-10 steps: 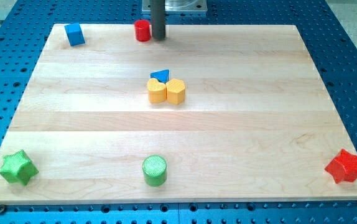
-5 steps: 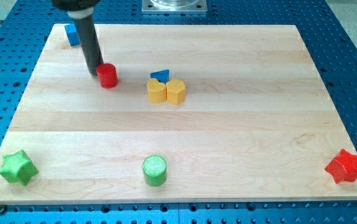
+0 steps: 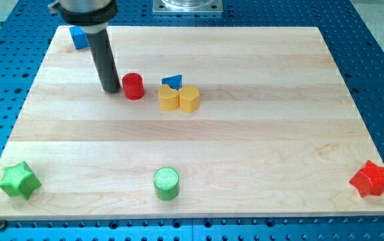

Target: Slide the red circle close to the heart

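The red circle [image 3: 133, 86] stands on the wooden board, left of the middle cluster. The yellow heart [image 3: 169, 98] lies just to its right, with a small gap between them. A yellow hexagon [image 3: 189, 98] touches the heart's right side and a small blue triangle [image 3: 172, 81] sits just above them. My tip [image 3: 111, 90] rests on the board close to the red circle's left side, about touching it.
A blue cube [image 3: 79, 37] sits at the view's top left, partly behind the rod. A green star [image 3: 19, 180] is at the bottom left, a green circle [image 3: 166, 183] at the bottom middle, a red star [image 3: 370, 179] at the bottom right.
The red circle went from the top edge down and left, then right toward the heart. My tip followed it and now sits on its left side.
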